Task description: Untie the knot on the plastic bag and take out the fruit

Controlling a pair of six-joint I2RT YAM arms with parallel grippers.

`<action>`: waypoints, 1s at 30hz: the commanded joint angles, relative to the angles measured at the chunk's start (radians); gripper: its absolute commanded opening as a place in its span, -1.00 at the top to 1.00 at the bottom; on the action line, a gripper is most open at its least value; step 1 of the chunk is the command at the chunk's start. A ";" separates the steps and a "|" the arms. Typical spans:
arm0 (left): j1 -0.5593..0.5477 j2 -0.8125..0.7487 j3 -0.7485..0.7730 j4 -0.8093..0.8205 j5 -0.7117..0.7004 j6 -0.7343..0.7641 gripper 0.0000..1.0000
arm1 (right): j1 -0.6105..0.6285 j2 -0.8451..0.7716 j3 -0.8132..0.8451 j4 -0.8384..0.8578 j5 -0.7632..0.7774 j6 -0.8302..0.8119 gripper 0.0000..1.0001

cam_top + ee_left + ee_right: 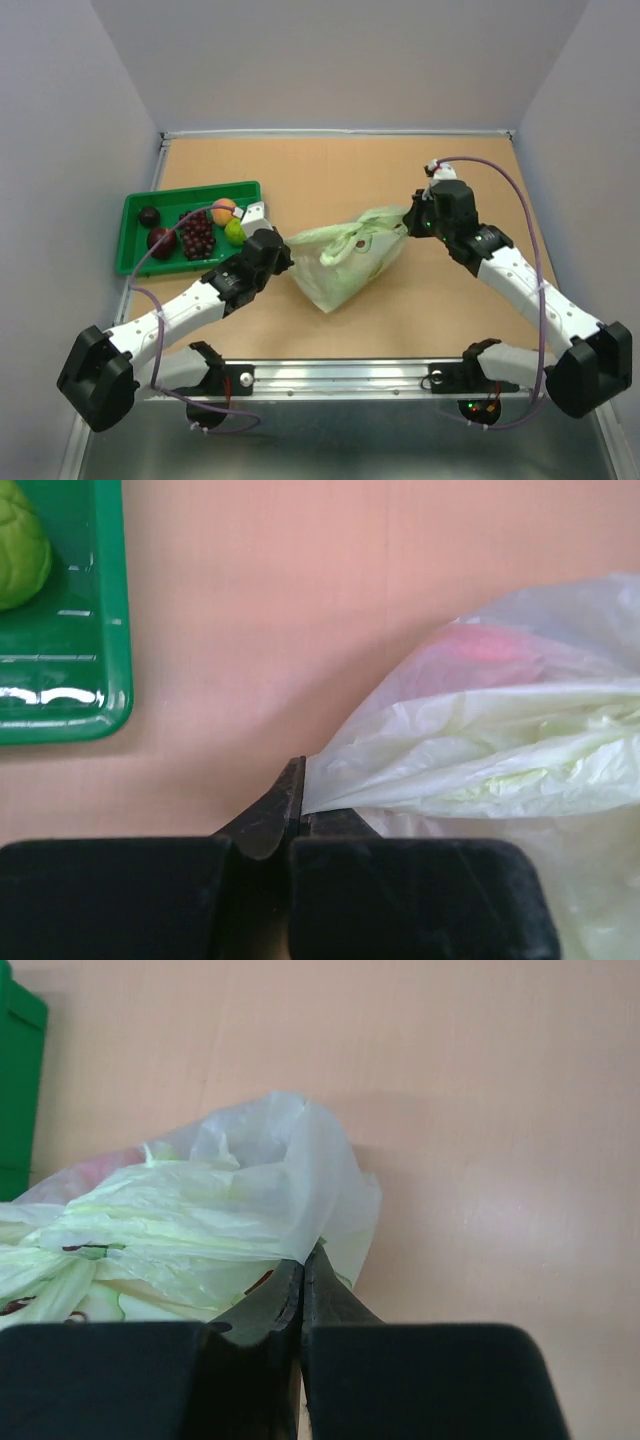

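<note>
Student: Grip points first. Where does each gripper hold?

Tutor: Left gripper (300,780): jaws together, clamped on a drawn-out fold at the left corner of the plastic bag (345,265). Right gripper (303,1265): jaws likewise pinched shut on film at the bag's opposite, far-right corner. The bag lies mid-worktop (450,170), near the right end of the green tray (135,215), its top ridge drawn out between the two arms.

Student: And the knot?

Tutor: Knot (352,243): apparently the bunched lump on the ridge between the two pinches. Neither wrist view shows it cleanly. Fruit (480,645) inside the bag shows only as a pink-red blur through the film.

Student: What makes this step go well?

Tutor: Three points, all judgement.
- Both holds sit on the bag's body, not on the tied handles. A hard outward pull would probably stretch the film or tighten the knot, so the tension should be light, just enough to lift the ridge and expose the lump.
- The film is thin and crinkly. A small pinch can slip or tear, so the pull should be slow, level and low, with the fruit's weight resting on the worktop.
- One gripper should serve as anchor. The other then needs a fresh hold close to the knot, ideally on its loose tail, before any loosening.

Student: Main risk?

Tutor: Dragging the whole bag sideways instead of opening it.
</note>
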 commanded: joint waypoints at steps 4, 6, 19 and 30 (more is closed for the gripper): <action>0.071 -0.012 0.061 0.150 0.062 0.031 0.84 | -0.019 -0.143 -0.138 0.028 -0.204 0.087 0.99; 0.070 -0.013 0.081 0.215 0.146 0.080 0.69 | -0.006 -0.171 -0.170 0.022 -0.282 0.079 0.98; -0.177 -0.070 0.333 -0.062 0.047 0.112 -0.76 | 0.074 -0.044 0.167 -0.253 -0.290 -0.198 -0.82; -0.325 0.235 0.437 -0.220 -0.147 -0.104 -0.64 | 0.196 0.111 0.122 -0.228 -0.209 -0.229 -0.36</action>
